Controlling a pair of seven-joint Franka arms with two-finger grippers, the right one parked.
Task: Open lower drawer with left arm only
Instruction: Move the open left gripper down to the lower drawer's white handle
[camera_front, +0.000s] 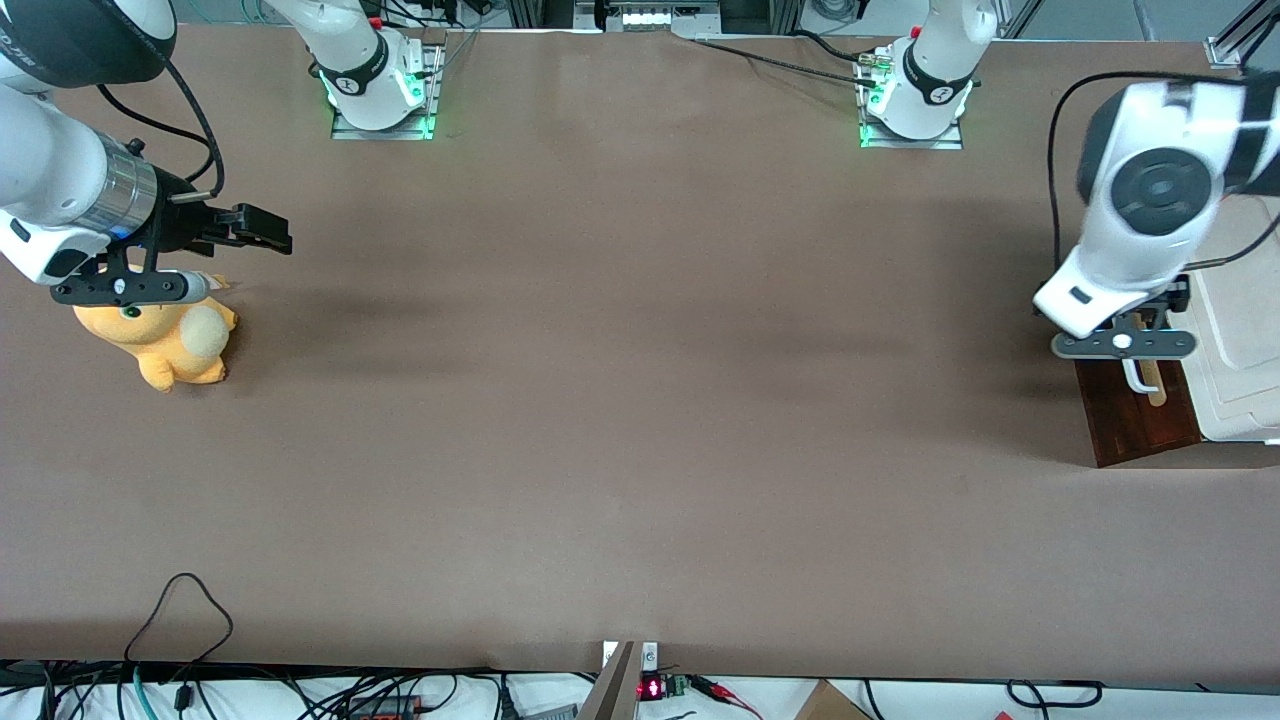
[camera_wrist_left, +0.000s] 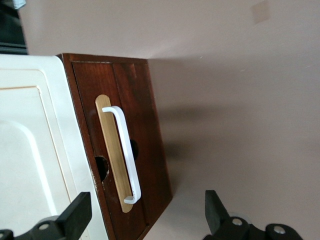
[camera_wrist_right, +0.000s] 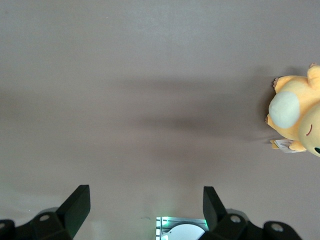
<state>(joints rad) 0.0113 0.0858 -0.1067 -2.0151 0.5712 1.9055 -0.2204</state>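
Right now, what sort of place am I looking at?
Probably a robotics lab: two arms bolted to a brown table, cables along its edge. The left arm's gripper hangs open in front of a drawer, with a plush toy as a prop.

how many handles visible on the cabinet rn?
1: a white bar handle on the dark red-brown wooden upper drawer, left arm's open black pincer just in front. The cream-white panel beside it is partly cropped; more may be hidden.

— Where's the gripper (camera_wrist_left: 145, 220) sitting?
— It's hanging over the lower drawer (camera_front: 1140, 420) at the working arm's end of the worktop (camera_front: 640, 400), jaws spread.
— And the plush toy (camera_front: 170, 340)?
— It's lying toward the parked arm's end, well apart.
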